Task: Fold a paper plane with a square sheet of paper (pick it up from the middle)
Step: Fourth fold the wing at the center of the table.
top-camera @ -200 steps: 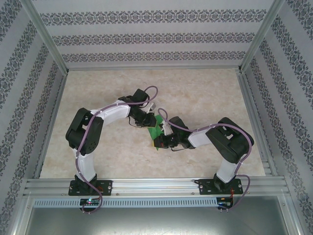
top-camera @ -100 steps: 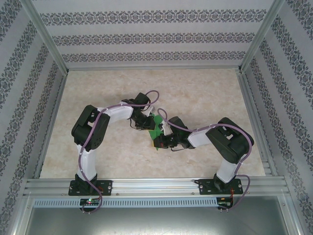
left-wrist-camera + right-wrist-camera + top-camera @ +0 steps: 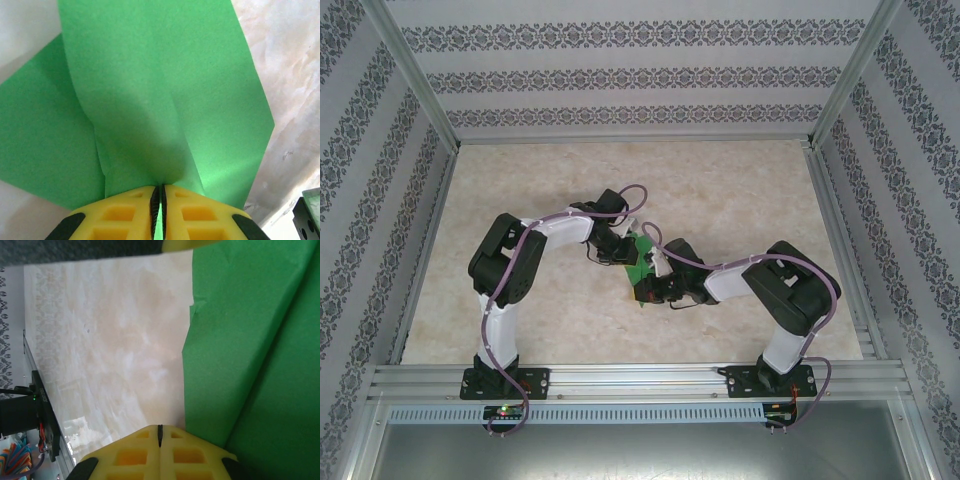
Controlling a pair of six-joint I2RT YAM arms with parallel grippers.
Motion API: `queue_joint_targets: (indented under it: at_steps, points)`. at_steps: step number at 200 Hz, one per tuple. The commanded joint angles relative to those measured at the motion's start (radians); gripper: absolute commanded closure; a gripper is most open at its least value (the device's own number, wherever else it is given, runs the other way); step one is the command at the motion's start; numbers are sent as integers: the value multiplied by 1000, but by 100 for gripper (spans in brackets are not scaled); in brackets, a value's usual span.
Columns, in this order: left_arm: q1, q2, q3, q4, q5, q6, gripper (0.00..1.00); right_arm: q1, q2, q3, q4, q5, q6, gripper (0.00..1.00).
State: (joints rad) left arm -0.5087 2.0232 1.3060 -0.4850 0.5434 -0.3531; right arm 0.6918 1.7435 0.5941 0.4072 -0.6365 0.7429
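Note:
The bright-green sheet of paper (image 3: 640, 262) is folded into overlapping flaps and sits between the two wrists at the middle of the table. My left gripper (image 3: 626, 256) is shut on it. In the left wrist view the yellow fingertips (image 3: 158, 192) pinch a raised fold of the paper (image 3: 165, 90), which fans out ahead of them. My right gripper (image 3: 646, 290) is at the paper's near side. Its jaws (image 3: 160, 429) are shut with nothing between them, and the paper's edge (image 3: 250, 340) lies just to their right.
The marbled table top (image 3: 740, 190) has free room all round the arms. An aluminium frame rail (image 3: 640, 378) runs along the near edge, and patterned walls close in the other three sides. A dark part of the right arm (image 3: 307, 215) shows beside the paper.
My left arm's elbow has swung slightly right and its gripper has come down onto the paper. The right arm has stayed where it was.

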Motion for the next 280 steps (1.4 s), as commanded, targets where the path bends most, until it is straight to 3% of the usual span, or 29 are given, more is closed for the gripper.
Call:
queue_joint_targets:
  at_steps: [1, 46, 94, 175, 227, 280]
  points:
    - [10, 72, -7, -1, -82, 37, 84, 12, -34, -43, -115, 15, 32, 96]
    - [11, 86, 1, -14, -81, 53, 84, -31, -79, -64, 40, -14, 141, 96]
    - [12, 85, 8, -25, -76, 64, 84, -61, -53, 6, 47, -36, 154, 96]
    - [15, 86, 7, -20, -65, 66, 84, -85, 73, 92, -97, 2, 60, 97]
    - [31, 94, 34, -26, -69, 66, 84, -64, 36, 32, -205, 26, 5, 97]
    - [41, 121, 71, -38, -66, 69, 84, -35, -28, -2, -201, 29, 31, 96]
